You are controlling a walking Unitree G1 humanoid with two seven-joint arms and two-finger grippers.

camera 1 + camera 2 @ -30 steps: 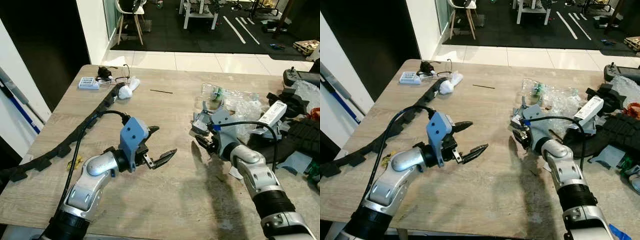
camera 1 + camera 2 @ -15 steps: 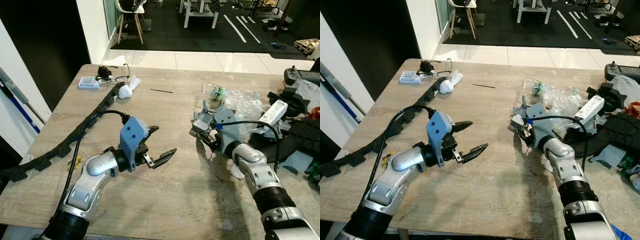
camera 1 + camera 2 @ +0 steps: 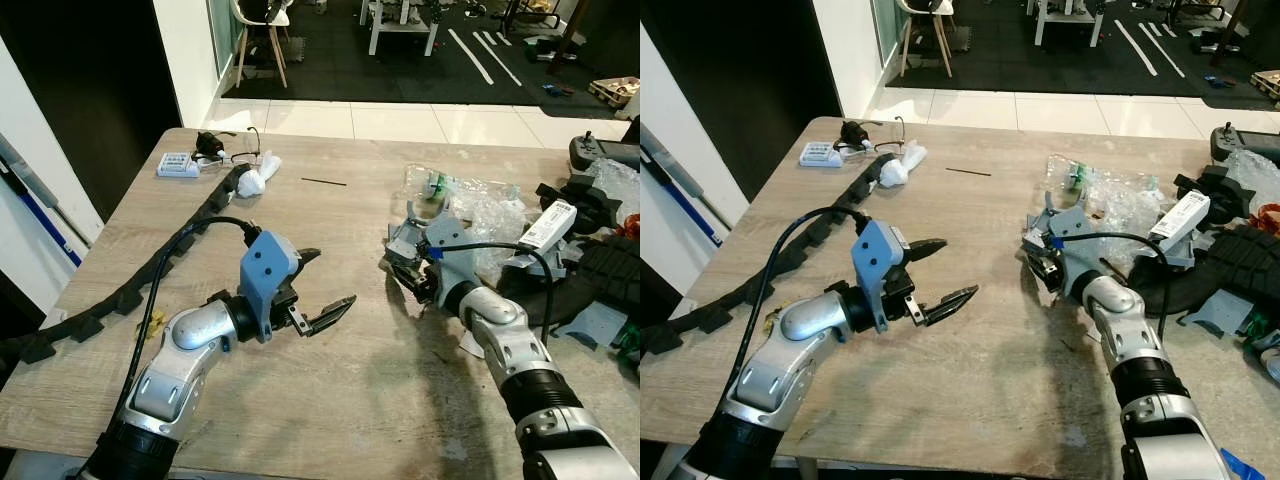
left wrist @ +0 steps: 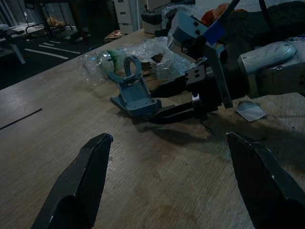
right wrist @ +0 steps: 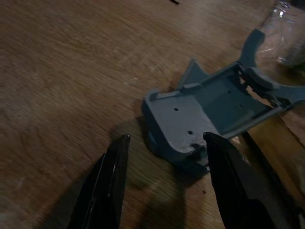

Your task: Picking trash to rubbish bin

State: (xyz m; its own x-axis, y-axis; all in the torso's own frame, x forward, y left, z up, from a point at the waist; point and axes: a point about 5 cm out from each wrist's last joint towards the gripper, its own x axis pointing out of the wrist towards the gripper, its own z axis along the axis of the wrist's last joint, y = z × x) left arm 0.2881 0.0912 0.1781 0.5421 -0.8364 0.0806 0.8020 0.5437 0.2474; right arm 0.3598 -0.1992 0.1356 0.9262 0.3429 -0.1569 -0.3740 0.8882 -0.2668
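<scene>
Landmark: we place things from the grey-blue plastic bracket [image 5: 209, 114], which lies on the wooden table [image 3: 340, 400], towards its right half.
Right gripper: our right gripper [image 5: 164, 179] sits just beside the bracket, fingers spread, tips near its closest edge; we hold nothing.
Left gripper: our left gripper [image 3: 322, 290] hovers over the table well to the left of the bracket, fingers spread wide and empty.
Trash: a crumpled clear plastic bottle [image 3: 432, 184] with a green-marked label lies just behind the bracket, touching a heap of clear plastic wrap [image 3: 1127, 205]; a crumpled white tissue [image 3: 258, 176] lies far to the bracket's left, near the table's back edge.
Writing: a white box [image 3: 550, 225] right of the bracket carries dark print too small for us to read; the white keypad device [image 3: 178, 165] beyond the tissue is likewise unreadable.
Other things: a black cable chain [image 3: 150, 265] runs along the table's left side.
Wrist views: the right wrist view shows small holes in the bracket's flat plate; the left wrist view shows its upright ring and a small grey paper scrap [image 4: 250, 110] by our right arm.
</scene>
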